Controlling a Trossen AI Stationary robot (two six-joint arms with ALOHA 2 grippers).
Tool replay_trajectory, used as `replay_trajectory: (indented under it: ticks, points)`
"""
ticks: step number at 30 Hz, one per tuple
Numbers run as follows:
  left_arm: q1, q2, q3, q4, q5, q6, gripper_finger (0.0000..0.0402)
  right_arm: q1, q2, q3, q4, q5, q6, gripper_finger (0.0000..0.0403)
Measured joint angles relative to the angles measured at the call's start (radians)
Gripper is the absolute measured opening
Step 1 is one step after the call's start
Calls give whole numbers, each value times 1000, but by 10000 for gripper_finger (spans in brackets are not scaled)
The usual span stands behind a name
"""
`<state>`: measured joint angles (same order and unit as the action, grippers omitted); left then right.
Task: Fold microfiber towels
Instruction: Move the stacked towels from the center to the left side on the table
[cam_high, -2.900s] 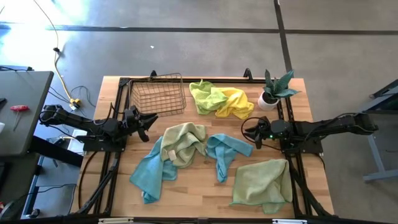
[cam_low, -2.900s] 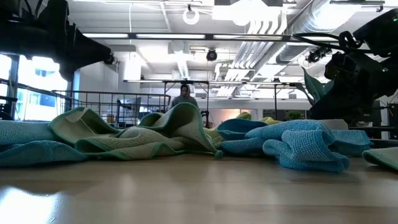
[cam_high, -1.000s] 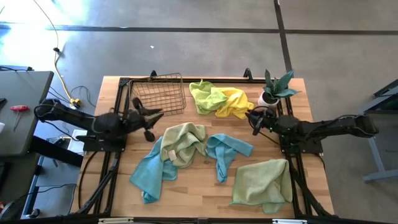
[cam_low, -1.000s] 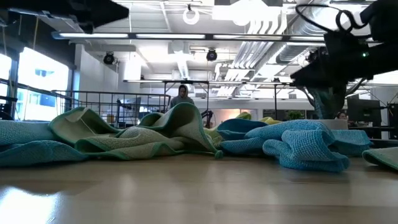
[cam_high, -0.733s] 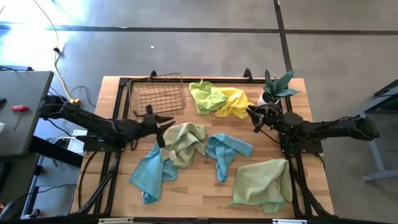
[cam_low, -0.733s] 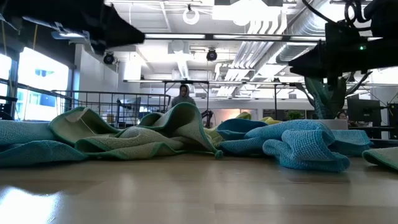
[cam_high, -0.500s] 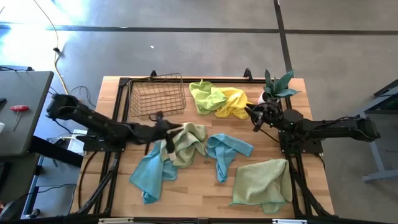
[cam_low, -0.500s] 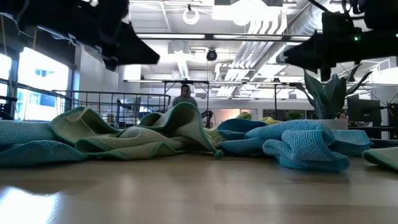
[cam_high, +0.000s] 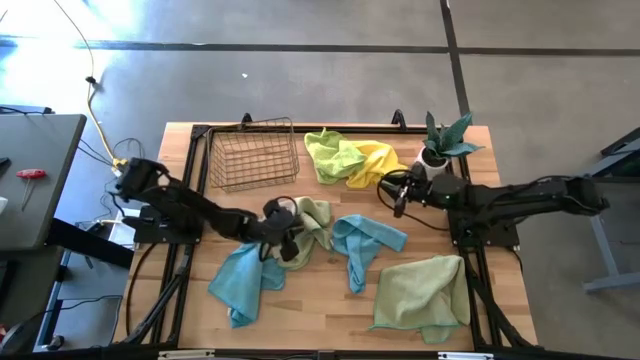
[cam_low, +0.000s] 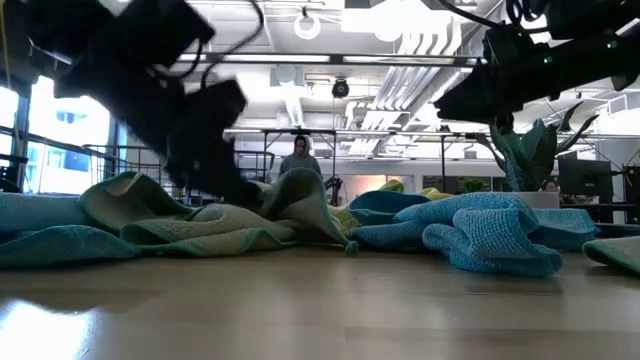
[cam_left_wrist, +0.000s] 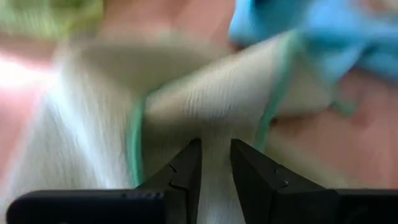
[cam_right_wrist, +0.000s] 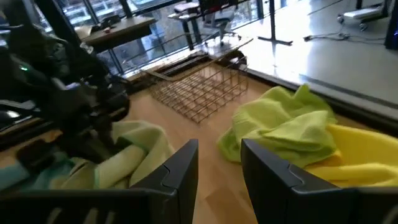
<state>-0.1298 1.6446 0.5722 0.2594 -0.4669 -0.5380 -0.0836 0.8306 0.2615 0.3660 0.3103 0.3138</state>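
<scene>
While towels litter the counter (cam_high: 300, 310), both hands hang over them.
High view: left hand (cam_high: 285, 238) on sage towel (cam_high: 312, 215), right hand (cam_high: 397, 197) beside yellow towel (cam_high: 385, 165) — wrist views: left fingers (cam_left_wrist: 180, 174) slightly parted over sage cloth, right fingers (cam_right_wrist: 177, 168) spread — empty.

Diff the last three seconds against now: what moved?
The left gripper swung from beside the wire basket out over the table and down onto the sage green towel; its jaws stand open around a fold, nothing lifted. The right gripper shifted away from the table's right side, toward the yellow towel, open and empty. Towels, basket and potted plant lie as before.
</scene>
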Motion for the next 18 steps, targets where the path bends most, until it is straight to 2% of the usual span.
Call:
replay_trajectory:
  ticks: [6,15,18]
  points:
    - [-61,48,6,-92,88,-183,76,84,90,1,85,0,47,114]
    - [-304,-34,3,-223,204,-352,76,173,215,1,255,30,52,114]
    - [-384,-62,1,-279,208,-450,76,189,244,0,301,30,47,114]
